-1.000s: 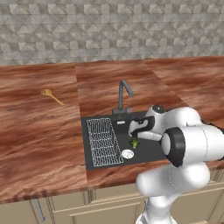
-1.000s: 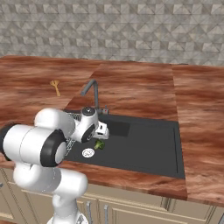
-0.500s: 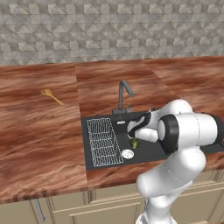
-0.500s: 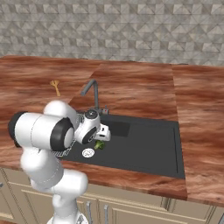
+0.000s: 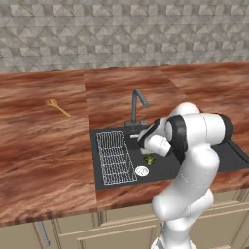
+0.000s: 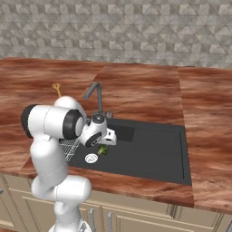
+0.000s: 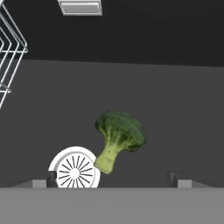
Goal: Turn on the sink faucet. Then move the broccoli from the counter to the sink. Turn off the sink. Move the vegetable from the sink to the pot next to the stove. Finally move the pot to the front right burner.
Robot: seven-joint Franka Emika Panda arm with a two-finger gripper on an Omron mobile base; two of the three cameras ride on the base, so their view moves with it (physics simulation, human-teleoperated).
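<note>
Hovering low inside the sink, I am looking down my gripper at the broccoli, which is lying on the matte black basin floor just ahead of my jaws and between them. My two dark fingertips are standing wide apart at either side, with nothing between them; neither is touching the floret. The bumpy green head is pointing away from me and the pale stem is angling back toward my left finger, its cut end just beside the round silver drain. The white wire rack is sitting well off to my left, clear of any approach.

From the base cameras, my gripper is hanging close under the sink faucet, the broccoli just below it and the drain beside that.

I am judging the floret to be light and fairly stiff, though the crown looks crumbly and would likely give under a hard squeeze. The stem seems the firmer hold, but it is short and narrow, and possibly wet and slick. Closing across the neck, where stem meets head, appears the safest grip: the flaring crown above my fingers should be keeping it from slipping out. Because it is lying tilted, one finger could be nudging it and rolling it toward the drain before the other makes contact.
</note>
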